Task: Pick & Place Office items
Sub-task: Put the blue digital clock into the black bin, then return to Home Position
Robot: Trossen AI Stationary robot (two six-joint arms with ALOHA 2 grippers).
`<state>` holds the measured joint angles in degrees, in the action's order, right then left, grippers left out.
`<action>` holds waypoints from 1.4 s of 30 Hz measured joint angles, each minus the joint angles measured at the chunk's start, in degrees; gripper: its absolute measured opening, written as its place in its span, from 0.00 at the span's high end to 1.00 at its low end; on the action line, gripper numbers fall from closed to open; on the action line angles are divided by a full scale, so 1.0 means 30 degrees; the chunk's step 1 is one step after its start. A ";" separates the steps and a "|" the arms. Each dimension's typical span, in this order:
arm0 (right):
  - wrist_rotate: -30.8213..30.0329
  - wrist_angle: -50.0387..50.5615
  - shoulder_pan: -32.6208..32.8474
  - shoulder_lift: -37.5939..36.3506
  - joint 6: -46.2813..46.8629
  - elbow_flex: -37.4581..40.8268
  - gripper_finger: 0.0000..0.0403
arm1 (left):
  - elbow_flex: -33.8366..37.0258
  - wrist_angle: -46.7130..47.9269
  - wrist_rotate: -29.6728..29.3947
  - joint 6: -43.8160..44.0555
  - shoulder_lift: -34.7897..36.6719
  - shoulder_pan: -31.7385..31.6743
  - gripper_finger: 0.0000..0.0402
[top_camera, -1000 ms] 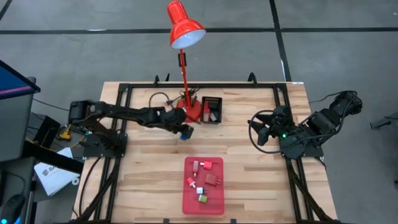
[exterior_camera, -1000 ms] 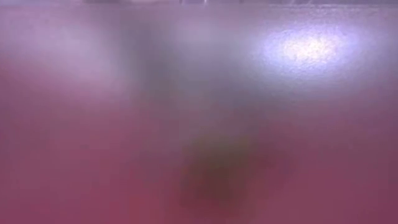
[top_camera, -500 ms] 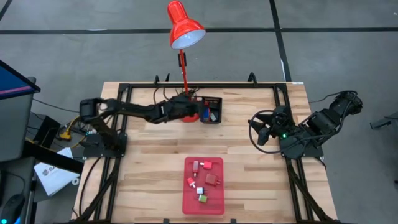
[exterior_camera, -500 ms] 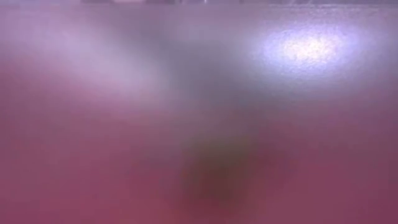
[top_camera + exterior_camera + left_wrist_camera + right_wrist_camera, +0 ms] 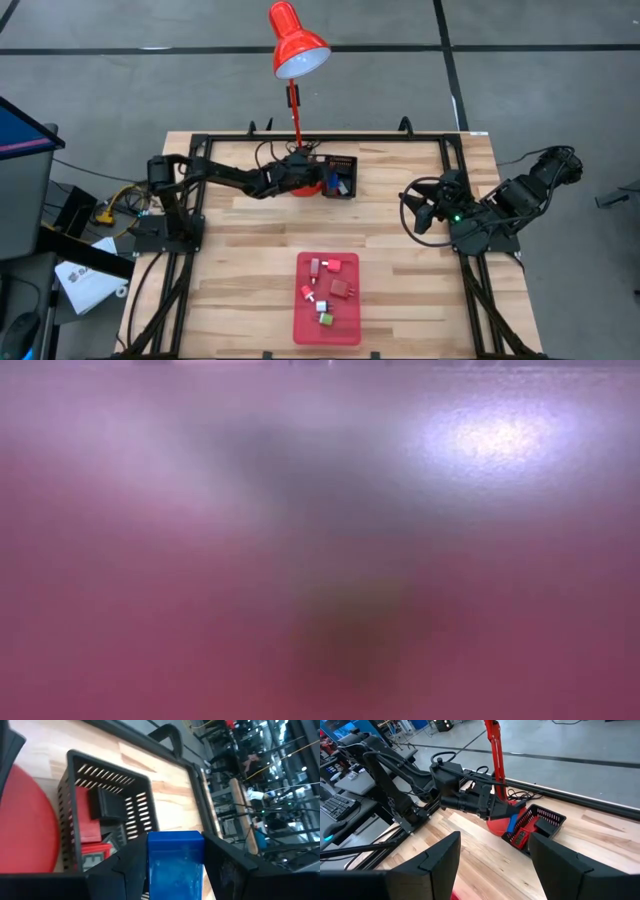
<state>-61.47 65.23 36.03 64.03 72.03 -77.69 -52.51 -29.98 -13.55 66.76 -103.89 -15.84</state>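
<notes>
My left gripper (image 5: 331,184) reaches past the red lamp's base (image 5: 306,181) and is shut on a blue block (image 5: 175,860), an office item. The block hangs at the left rim of a black slotted basket (image 5: 102,807), which holds red and black items. The blue block (image 5: 512,823) also shows in the right wrist view. Several more office items, red and white-green, lie on the flat red tray (image 5: 327,322) near the table's front. My right gripper (image 5: 495,865) hovers open above the table's right side, nothing between its fingers. My left gripper pinches the blue block by two opposite sides (image 5: 151,865) between its two fingers. The fingers come from the table's left, slanting a little downward. The block is lifted clear, just above the basket's left rim (image 5: 516,834).
The tall red desk lamp (image 5: 296,45) stands right beside the basket, its stem (image 5: 496,755) rising next to my left arm. Black metal rails (image 5: 190,215) frame the table. Bare wood lies between the basket and the tray. The low view is a pink blur.
My left gripper has carried the blue block from the bare wood in front of the lamp toward the far edge and right, up to the basket. It has tipped from pointing down to nearly level and has rolled.
</notes>
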 joint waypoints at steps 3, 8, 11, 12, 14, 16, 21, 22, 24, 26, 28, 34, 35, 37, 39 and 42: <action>-0.0006 0.0097 0.0000 0.0000 0.0000 0.0000 0.43 | 0.0000 -0.0041 -0.0197 0.0051 -0.0031 0.0000 0.55; -0.0007 0.0124 0.0000 0.0000 -0.0007 0.0000 0.43 | -0.0006 -0.0387 -0.0877 0.0058 -0.0031 0.0000 0.55; -0.0015 0.0124 0.0000 0.0000 -0.0007 0.0000 0.43 | -0.0072 -0.0348 -0.0901 0.0058 -0.0031 0.0000 0.55; -0.0020 0.0124 0.0000 0.0000 -0.0007 0.0000 0.43 | -0.0109 -0.0341 -0.0909 0.0058 -0.0031 0.0000 0.55; -0.0022 0.0116 0.0000 0.0000 -0.0007 0.0000 0.43 | -0.0281 -0.0365 -0.0909 0.0058 -0.0031 0.0000 0.55; -0.0022 0.0076 0.0000 0.0000 -0.0007 0.0000 0.43 | -0.0419 -0.0376 -0.0927 0.0058 -0.0031 0.0000 0.54; -0.0022 -0.0022 0.0000 0.0007 -0.0007 0.0000 0.43 | -0.0736 -0.0420 -0.0924 0.0000 -0.0031 0.0000 0.54; -0.0022 -0.0031 0.0000 0.0007 -0.0007 0.0000 0.43 | -0.0743 -0.0490 -0.0924 0.0000 -0.0031 0.0000 0.54; -0.0015 -0.0099 0.0000 0.0007 -0.0007 0.0000 0.43 | -0.0749 -0.0716 -0.0882 -0.0005 -0.0031 0.0000 0.53; -0.0007 -0.0317 0.0014 0.0007 -0.0078 0.0000 0.43 | -0.0750 -0.0946 -0.0527 -0.0045 -0.0027 0.0000 0.53; -0.0027 -0.0500 0.0190 0.0007 -0.0145 -0.0002 0.43 | -0.0750 -0.1370 0.0042 -0.0799 -0.0016 -0.0007 0.52; -0.0871 -0.1004 0.1022 0.0015 -0.0002 0.0000 0.43 | -0.0692 -0.0077 0.7024 -0.9180 0.2306 -0.0236 0.53; -0.1350 -0.1106 0.1245 0.0015 0.0000 0.0000 0.43 | -0.0688 0.1312 0.7724 -1.0486 0.2988 -0.0225 0.54; -0.2128 -0.1326 0.1667 0.0015 0.0000 0.0000 0.43 | -0.0579 0.4496 0.8164 -1.3103 0.4629 -0.0175 0.55; -0.2460 -0.1585 0.1955 0.0007 0.0000 -0.0002 0.43 | 0.0213 0.6813 0.8109 -1.5417 0.6618 -0.0182 0.56; -0.2536 -0.1746 0.2310 0.0007 0.0000 0.0000 0.43 | 0.2898 0.8425 0.7930 -1.6239 0.9703 -0.0326 0.58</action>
<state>-69.08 59.99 42.96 64.05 72.03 -77.69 -43.82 -4.71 10.24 18.05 -74.78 -16.81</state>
